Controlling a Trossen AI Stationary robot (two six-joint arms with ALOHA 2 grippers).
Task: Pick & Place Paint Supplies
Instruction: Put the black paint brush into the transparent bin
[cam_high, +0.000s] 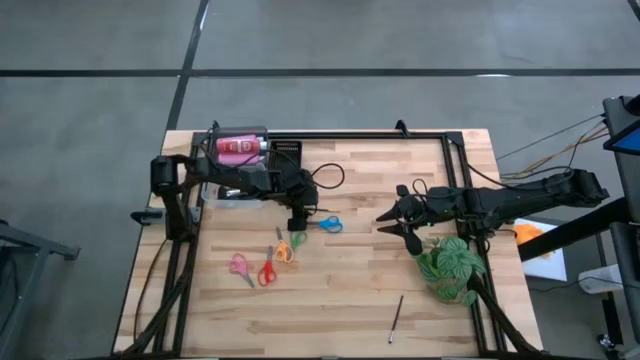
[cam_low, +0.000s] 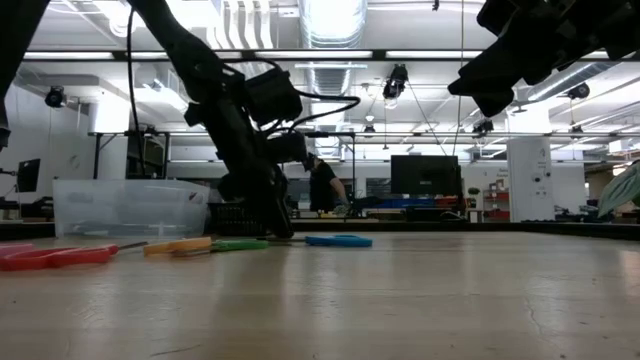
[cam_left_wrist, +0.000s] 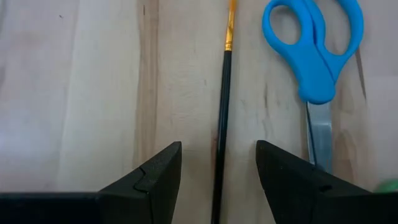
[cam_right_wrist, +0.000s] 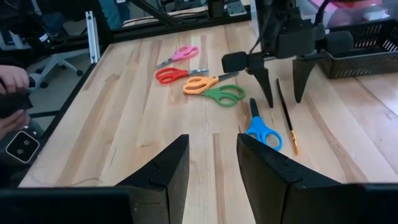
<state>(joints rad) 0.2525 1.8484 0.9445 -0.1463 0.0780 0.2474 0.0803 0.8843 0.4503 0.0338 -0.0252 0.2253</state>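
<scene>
Most of the sorting is judged to be still ahead. A pink paint bottle (cam_high: 237, 148) is seen lying in the clear tub at the far left corner of the table (cam_high: 360, 290), beside the black tray; whatever else has been stowed cannot be made out.

Still loose on the table are the blue scissors (cam_left_wrist: 318, 50), the green scissors (cam_right_wrist: 224, 94), the orange scissors (cam_right_wrist: 202, 83), the red scissors (cam_right_wrist: 173, 74), the pink scissors (cam_right_wrist: 181, 54), and a stray brush (cam_high: 396, 318) near the front edge.

The left tool (cam_left_wrist: 217, 174) is held low with its fingers apart, straddling a black-handled brush (cam_left_wrist: 222, 106) just beside the blue scissors; nothing is gripped yet. The right tool (cam_high: 400, 222) hangs above the table near the plant (cam_high: 452, 268), fingers apart and empty.
</scene>
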